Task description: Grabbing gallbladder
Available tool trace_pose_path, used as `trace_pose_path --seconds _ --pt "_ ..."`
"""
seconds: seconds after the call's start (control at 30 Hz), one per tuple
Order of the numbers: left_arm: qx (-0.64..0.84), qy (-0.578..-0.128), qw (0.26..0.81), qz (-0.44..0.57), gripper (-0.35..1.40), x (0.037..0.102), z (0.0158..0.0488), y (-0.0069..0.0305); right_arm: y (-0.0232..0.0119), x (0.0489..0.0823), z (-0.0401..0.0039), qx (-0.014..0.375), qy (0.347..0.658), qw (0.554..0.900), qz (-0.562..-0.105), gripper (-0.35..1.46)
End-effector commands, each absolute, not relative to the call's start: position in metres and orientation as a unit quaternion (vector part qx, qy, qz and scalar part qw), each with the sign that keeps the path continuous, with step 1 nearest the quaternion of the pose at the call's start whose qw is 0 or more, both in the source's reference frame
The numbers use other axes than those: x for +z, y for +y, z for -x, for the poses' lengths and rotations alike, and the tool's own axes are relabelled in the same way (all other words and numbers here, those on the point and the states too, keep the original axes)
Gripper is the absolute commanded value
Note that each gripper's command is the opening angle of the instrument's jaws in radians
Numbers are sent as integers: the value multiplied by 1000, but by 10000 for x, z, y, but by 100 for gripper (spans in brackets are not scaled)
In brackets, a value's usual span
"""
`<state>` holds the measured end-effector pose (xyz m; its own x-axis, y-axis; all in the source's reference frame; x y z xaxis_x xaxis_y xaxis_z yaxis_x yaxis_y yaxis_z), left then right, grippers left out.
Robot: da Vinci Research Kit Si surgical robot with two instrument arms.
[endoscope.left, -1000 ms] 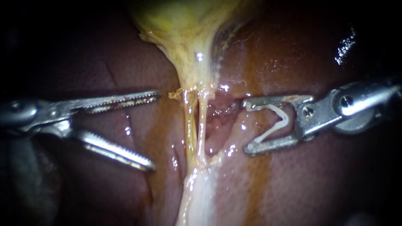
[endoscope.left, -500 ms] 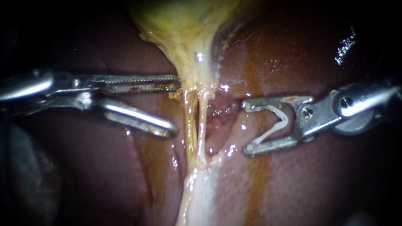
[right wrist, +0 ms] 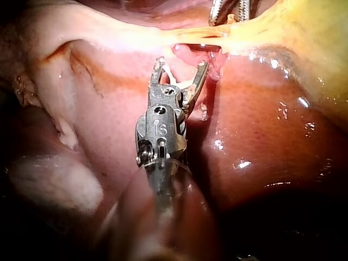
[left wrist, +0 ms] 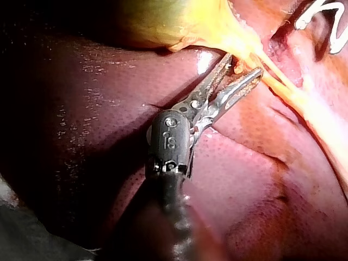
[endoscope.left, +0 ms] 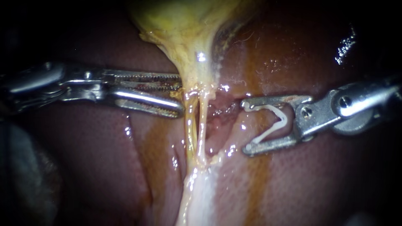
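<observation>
The yellow gallbladder (endoscope.left: 184, 29) narrows to a neck, from which two thin tubes (endoscope.left: 193, 129) run down over the liver (endoscope.left: 104, 167). My left instrument (endoscope.left: 181, 98) lies level, its toothed jaws a little apart. Their tips rest at the neck's left edge with a scrap of yellow tissue between them. From the left wrist the same jaws (left wrist: 242, 65) show a gap, their tips against the yellow strand. My right instrument (endoscope.left: 245, 125) stands right of the tubes and apart from them. Its jaws are spread around a white clip (endoscope.left: 276, 121), which touches both.
A pale band of tissue (endoscope.left: 197, 196) continues below the tubes. Raw red tissue (endoscope.left: 220, 111) lies between the tubes and the right instrument's jaws. In the right wrist view the left instrument (right wrist: 228, 11) shows beyond the right instrument's jaws (right wrist: 178, 68).
My left instrument has moved right and up to the gallbladder neck, and its jaws have narrowed from wide open to a small gap. The right instrument has stayed put.
</observation>
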<state>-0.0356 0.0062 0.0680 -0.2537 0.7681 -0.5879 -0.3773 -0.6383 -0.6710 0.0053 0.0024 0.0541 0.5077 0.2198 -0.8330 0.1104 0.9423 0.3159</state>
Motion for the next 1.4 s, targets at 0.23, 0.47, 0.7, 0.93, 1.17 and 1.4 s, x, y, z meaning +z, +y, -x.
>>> trace_pose_path --seconds 0.23,0.47,0.7,0.93,1.17,1.4 --pt "759 -214 393 473 -16 679 356 61 24 541 -53 32 495 852 -167 50" --pt "753 -224 402 470 -35 672 349 67 24 541 -52 32 495 852 -167 50" --pt "750 -242 416 453 -35 660 341 63 24 541 -52 32 495 852 -167 50" --pt "742 -272 429 437 -35 616 338 72 24 541 -52 32 495 852 -167 50" --pt "738 -280 434 434 -35 576 325 92 24 541 -52 32 495 852 -167 50" --pt "737 -280 437 432 -35 563 320 98 24 542 -52 32 495 852 -167 50"
